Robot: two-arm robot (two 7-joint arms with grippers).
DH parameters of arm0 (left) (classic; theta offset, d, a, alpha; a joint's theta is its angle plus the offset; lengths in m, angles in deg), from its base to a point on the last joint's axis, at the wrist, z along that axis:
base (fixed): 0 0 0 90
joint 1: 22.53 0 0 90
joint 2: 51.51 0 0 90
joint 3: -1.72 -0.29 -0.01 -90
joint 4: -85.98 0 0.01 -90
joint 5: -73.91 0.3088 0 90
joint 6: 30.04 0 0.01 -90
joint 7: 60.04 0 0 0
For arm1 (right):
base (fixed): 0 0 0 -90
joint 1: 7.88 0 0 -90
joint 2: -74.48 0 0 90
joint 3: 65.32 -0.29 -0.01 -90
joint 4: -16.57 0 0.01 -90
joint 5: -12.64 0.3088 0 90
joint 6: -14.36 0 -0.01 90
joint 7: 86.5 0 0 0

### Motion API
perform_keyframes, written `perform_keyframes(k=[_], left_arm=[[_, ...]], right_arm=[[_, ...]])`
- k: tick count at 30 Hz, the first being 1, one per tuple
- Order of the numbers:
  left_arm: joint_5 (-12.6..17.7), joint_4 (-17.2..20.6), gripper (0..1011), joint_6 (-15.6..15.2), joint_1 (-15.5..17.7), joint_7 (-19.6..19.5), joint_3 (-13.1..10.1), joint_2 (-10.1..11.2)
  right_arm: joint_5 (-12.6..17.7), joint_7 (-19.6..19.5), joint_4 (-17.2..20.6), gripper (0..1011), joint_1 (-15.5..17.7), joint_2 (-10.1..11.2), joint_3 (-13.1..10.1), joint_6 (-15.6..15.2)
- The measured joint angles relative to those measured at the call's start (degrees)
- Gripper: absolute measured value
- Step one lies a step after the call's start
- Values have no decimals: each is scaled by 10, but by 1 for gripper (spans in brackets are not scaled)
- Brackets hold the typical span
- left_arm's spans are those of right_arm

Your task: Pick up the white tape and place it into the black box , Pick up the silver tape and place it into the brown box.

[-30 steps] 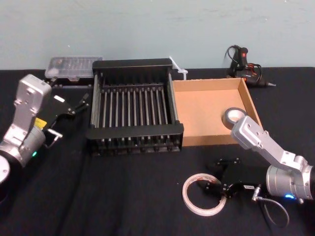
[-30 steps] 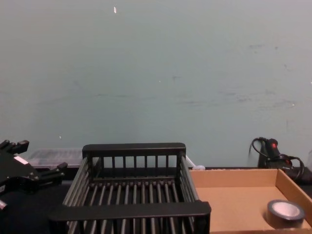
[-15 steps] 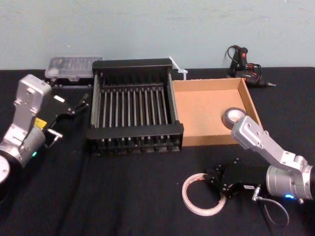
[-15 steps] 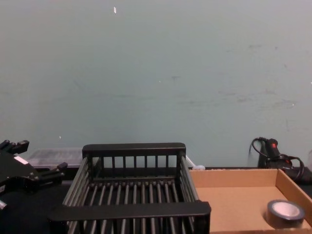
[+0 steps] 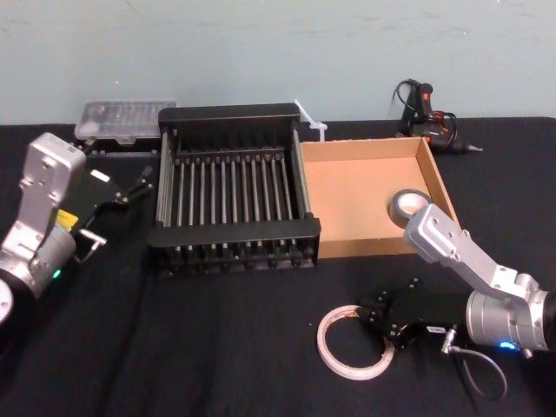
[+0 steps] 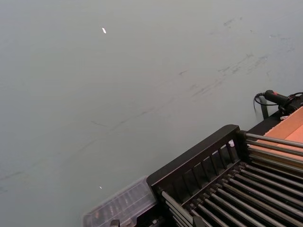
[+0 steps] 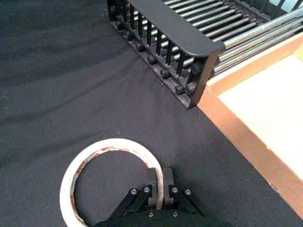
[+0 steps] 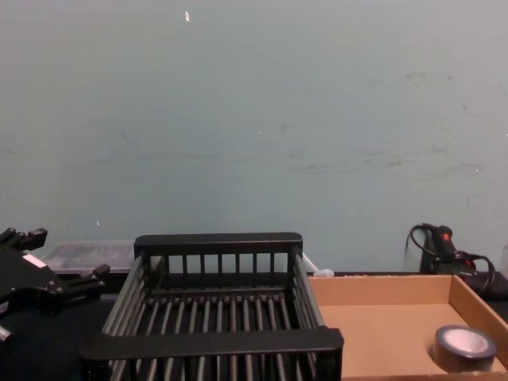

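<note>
My right gripper (image 7: pixel 158 182) is clamped on the thin rim of the white tape (image 7: pixel 113 142), flat on the counter (image 7: pixel 57 71) near the black box (image 7: pixel 175 28). Risk: so narrow a hold could slip on lifting. Left gripper (image 5: pixel 122 204) idle, open.

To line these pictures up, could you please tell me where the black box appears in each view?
Head view: black box mid-table, between left gripper and brown box.
Chest view: low centre, brown box to its right.
Left wrist view: its railed corner, beside the brown box.
Right wrist view: its front rail, beyond the white tape pinched by the right gripper.
Shared landmark: the brown box.
</note>
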Motion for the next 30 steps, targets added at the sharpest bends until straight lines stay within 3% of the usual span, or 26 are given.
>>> perform_keyframes(k=[12, 30], left_arm=[[0, 0, 1001, 0, 0, 0, 0, 0], [0, 0, 1001, 0, 0, 0, 0, 0]], right_arm=[[4, 3, 6, 90, 4, 4, -5, 11], [26, -35, 20, 90, 8, 5, -47, 3]])
